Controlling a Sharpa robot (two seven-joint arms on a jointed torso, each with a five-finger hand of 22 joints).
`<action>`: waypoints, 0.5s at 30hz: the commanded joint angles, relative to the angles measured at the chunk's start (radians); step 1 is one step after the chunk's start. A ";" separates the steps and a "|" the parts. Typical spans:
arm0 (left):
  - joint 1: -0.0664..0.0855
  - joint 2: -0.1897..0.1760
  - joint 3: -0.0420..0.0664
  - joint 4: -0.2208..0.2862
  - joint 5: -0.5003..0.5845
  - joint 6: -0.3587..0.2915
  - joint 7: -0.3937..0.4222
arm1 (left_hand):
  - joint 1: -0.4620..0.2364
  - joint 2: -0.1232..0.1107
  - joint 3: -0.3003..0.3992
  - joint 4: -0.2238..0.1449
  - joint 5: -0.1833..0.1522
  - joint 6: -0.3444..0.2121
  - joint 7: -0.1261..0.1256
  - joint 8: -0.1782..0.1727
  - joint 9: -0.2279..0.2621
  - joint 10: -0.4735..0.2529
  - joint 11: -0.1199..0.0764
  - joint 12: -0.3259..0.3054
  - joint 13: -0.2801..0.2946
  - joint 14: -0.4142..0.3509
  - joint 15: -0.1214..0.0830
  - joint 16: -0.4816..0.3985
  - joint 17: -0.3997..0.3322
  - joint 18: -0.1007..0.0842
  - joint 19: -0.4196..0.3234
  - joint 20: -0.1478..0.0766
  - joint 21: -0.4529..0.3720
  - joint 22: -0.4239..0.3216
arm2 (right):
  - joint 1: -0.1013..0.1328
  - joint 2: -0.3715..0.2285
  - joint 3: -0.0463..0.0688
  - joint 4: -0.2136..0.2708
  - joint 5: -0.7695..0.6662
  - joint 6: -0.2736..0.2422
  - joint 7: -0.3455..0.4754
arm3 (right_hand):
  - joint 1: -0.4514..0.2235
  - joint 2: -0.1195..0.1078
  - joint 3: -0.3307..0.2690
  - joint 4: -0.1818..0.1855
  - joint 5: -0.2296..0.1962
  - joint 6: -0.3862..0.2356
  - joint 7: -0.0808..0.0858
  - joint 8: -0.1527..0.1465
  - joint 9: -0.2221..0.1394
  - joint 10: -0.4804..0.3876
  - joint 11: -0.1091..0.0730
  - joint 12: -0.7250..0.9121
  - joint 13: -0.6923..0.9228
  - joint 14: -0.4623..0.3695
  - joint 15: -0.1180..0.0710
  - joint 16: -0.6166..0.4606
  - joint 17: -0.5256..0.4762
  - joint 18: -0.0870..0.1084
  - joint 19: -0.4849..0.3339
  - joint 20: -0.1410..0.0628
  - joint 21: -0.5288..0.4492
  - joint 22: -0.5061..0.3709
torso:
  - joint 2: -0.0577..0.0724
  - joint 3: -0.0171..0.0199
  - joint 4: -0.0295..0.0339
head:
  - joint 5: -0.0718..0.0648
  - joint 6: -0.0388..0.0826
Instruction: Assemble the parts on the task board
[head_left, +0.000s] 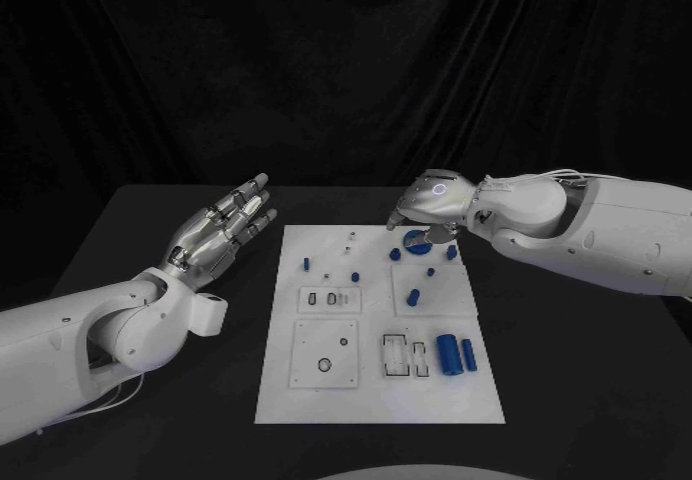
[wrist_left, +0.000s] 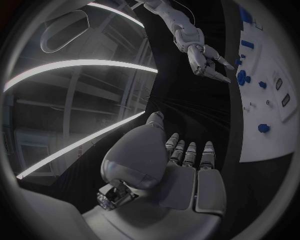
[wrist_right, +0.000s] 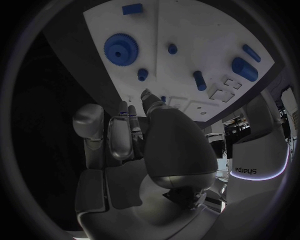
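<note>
The white task board (head_left: 378, 395) lies in the middle of the black table. On its far right part sits a blue gear (head_left: 417, 243), which also shows in the right wrist view (wrist_right: 122, 49). My right hand (head_left: 430, 204) hovers just above and behind the gear, fingers pointing down at it and holding nothing. Small blue pegs (head_left: 414, 296) are scattered over the far half, and two blue cylinders (head_left: 457, 353) lie near the right edge. My left hand (head_left: 224, 226) is raised beside the board's far left corner, fingers stretched out and empty.
Flat cut-out plates with slots (head_left: 327, 353) sit on the board's near half. Black table surface (head_left: 577, 380) surrounds the board on all sides. A dark curtain hangs behind the table.
</note>
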 joint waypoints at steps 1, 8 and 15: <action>0.003 0.002 0.001 0.000 -0.005 0.034 0.093 | 0.009 -0.001 0.008 -0.001 0.005 0.010 0.009 0.005 0.002 0.000 0.008 0.007 0.000 -0.004 0.003 -0.002 -0.001 0.016 0.002 0.010 -0.006 -0.001 | -0.010 0.004 0.001 -0.007 0.029 -0.002 -0.046 | 0.008 0.011 0.006 -0.010 0.032 0.006 -0.006 0.003 0.006 0.019 0.001 0.009 0.004 0.049 -0.004 0.008 0.003 -0.021 -0.011 0.000 0.016 0.017 | 0.026 -0.0112 0.0160 | -0.013 0.012; 0.003 0.005 0.001 -0.006 -0.005 0.043 0.087 | 0.013 0.000 0.010 -0.001 0.010 -0.012 -0.014 0.001 -0.001 -0.003 0.022 0.007 0.000 -0.005 0.004 -0.003 -0.002 0.017 0.002 0.019 -0.006 -0.001 | -0.035 0.012 0.001 -0.024 0.060 0.006 -0.054 | 0.006 0.007 0.007 -0.013 0.039 -0.013 -0.034 -0.009 0.010 0.035 0.014 0.018 0.009 0.047 0.003 0.012 0.002 -0.022 -0.021 0.006 0.027 0.035 | 0.038 -0.0183 0.0313 | -0.024 0.012; 0.003 0.006 0.001 -0.010 -0.005 0.051 0.086 | 0.014 0.001 0.011 -0.001 0.013 -0.017 -0.022 0.001 -0.002 -0.004 0.027 0.007 -0.001 -0.005 0.004 -0.004 -0.002 0.017 0.002 0.021 -0.006 -0.001 | -0.051 0.019 0.001 -0.039 0.066 0.002 -0.062 | 0.014 0.007 0.012 -0.019 0.054 -0.019 -0.036 -0.012 0.013 0.030 0.015 0.016 0.009 0.046 0.005 0.012 0.001 -0.022 -0.025 0.009 0.031 0.042 | 0.033 -0.0193 0.0357 | -0.021 -0.002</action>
